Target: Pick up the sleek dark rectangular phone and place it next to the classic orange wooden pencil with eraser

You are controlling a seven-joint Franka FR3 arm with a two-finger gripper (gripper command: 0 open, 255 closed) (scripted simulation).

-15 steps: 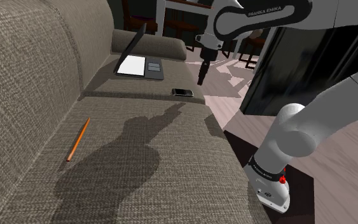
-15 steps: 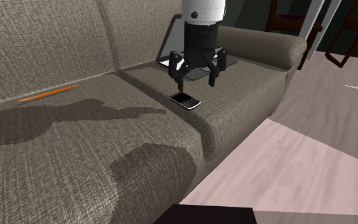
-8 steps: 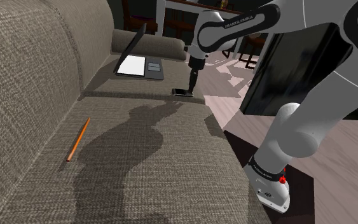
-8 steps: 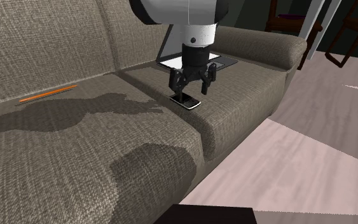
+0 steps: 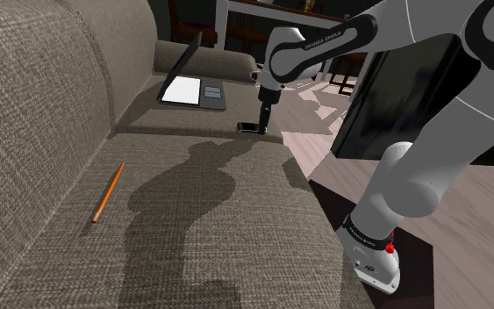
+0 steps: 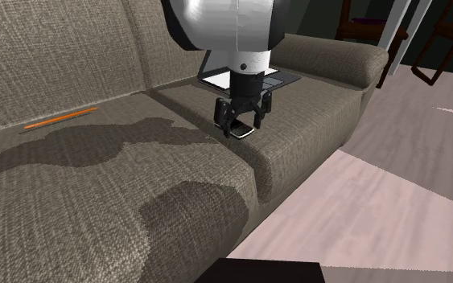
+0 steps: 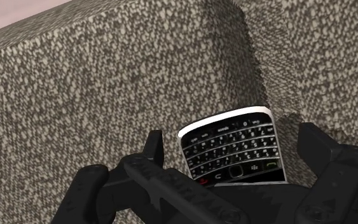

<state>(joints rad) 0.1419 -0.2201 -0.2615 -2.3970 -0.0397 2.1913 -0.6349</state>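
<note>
black two-finger gripper (image 7: 238,145) open, straddling dark rectangular keypad phone (image 7: 231,153) flat on grey woven sofa (image 7: 107,76); fingers flank its long edges, apparently not touching

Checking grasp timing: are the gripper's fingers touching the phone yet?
Apart. The wrist view shows couch fabric between the phone and each finger; the open gripper straddles it.

Count: 1 dark keypad phone (image 7: 234,149), 1 orange pencil (image 5: 108,192), 1 open laptop (image 5: 192,90); all on 1 grey-brown fabric sofa (image 5: 52,105).
</note>
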